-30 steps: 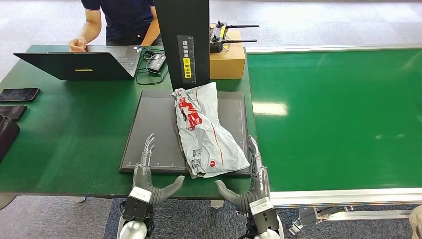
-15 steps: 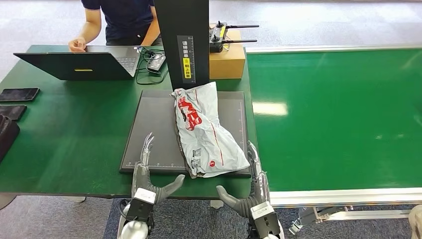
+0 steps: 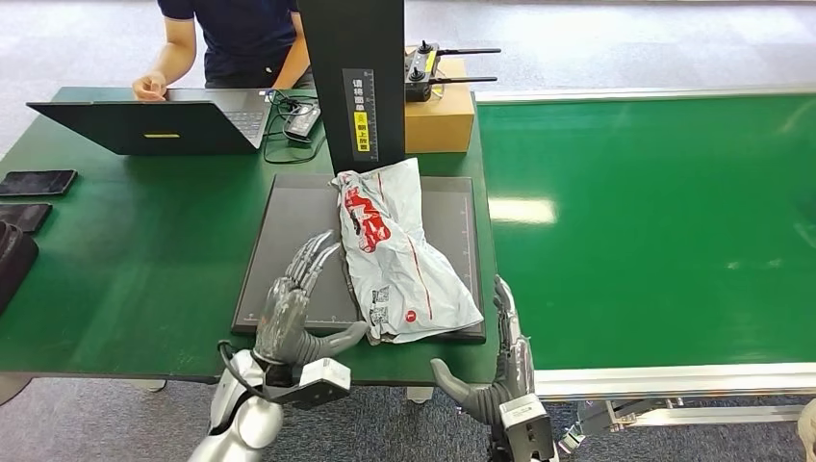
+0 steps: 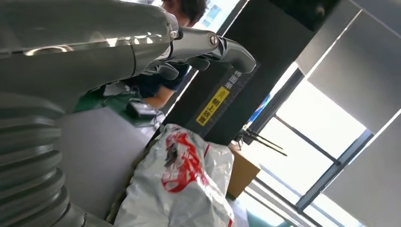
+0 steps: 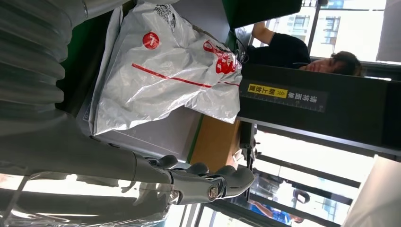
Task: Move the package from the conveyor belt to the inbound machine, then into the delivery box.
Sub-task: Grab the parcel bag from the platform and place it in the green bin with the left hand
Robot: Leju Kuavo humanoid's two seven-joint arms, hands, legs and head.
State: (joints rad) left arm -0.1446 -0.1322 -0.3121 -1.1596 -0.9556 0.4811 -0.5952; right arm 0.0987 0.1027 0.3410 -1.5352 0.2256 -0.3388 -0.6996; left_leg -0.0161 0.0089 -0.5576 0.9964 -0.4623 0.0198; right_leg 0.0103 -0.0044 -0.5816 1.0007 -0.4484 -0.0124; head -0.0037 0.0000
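The crumpled white-and-grey plastic mailer package with red print (image 3: 399, 252) lies on the flat dark-grey scanning platform of the inbound machine (image 3: 289, 241), its far end near the foot of the machine's black upright column (image 3: 358, 82) and its near corner at the platform's front edge. By that lie, the conveyor-to-machine step looks finished, and the step in hand is picking the package up again for the delivery box.

On the left, the robot's left hand (image 3: 293, 303) hovers over the platform just beside the package, fingers spread and holding nothing. To the right of the package, the right hand (image 3: 502, 361) is at the table's front edge, also spread and empty, near the package's near corner but apart from it. The broad green conveyor belt (image 3: 654, 221) runs further right.

The next move probably calls for the left hand alone to reach over onto the slack plastic, which is likely to sag and slip.

No delivery box can be identified. A brown cardboard box (image 3: 440, 115) stands behind the column with a black controller on top; its contents are hidden.
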